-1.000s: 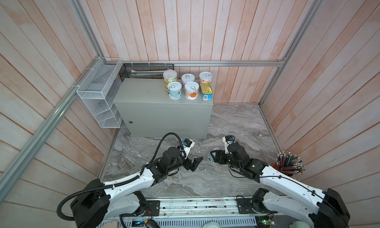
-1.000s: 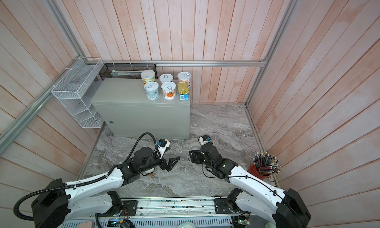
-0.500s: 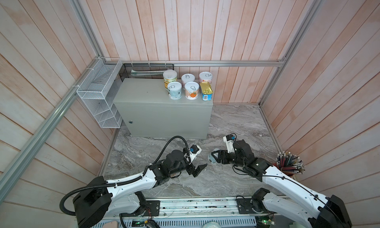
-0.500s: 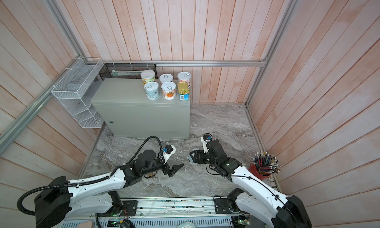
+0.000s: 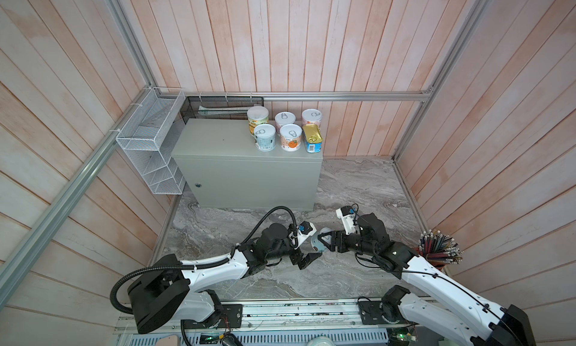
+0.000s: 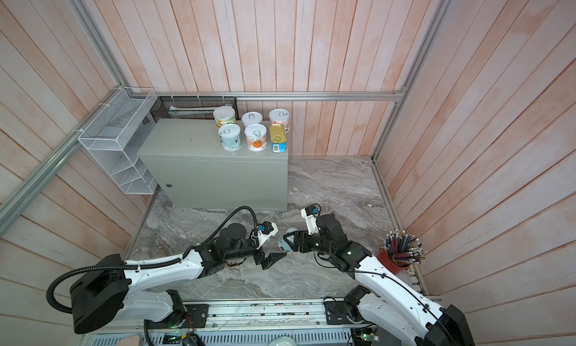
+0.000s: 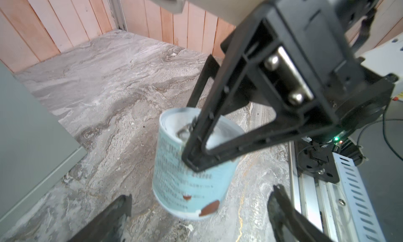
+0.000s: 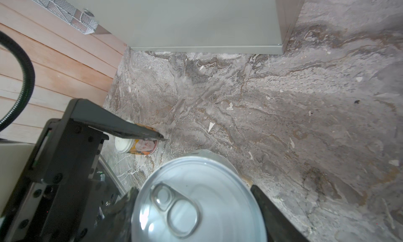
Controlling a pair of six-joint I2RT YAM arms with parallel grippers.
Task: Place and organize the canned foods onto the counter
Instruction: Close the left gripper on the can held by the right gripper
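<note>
My right gripper (image 5: 320, 243) (image 8: 194, 195) is shut on a pale blue can (image 5: 314, 241) (image 7: 189, 186) with a pull-tab lid (image 8: 196, 199), held tilted low over the marble. My left gripper (image 5: 311, 250) (image 7: 200, 197) is open, and its fingers (image 7: 117, 210) stand on either side of that can's base without touching it. An orange-labelled can (image 8: 141, 146) sits on the marble under the left arm. On the right end of the grey counter (image 5: 224, 141) (image 6: 187, 141) stand several canned foods (image 5: 265, 137) and a gold-topped blue tin (image 5: 312, 137).
A red cup of pencils (image 5: 436, 251) stands at the right wall beside my right arm. A white wire basket (image 5: 149, 135) hangs on the left wall and a black mesh tray (image 5: 218, 109) sits behind the counter. The mounting rail (image 5: 280, 313) runs along the front.
My left gripper has moved to the right, up to the blue can, and stayed open. My right gripper has kept hold of the can and shifted only slightly.
</note>
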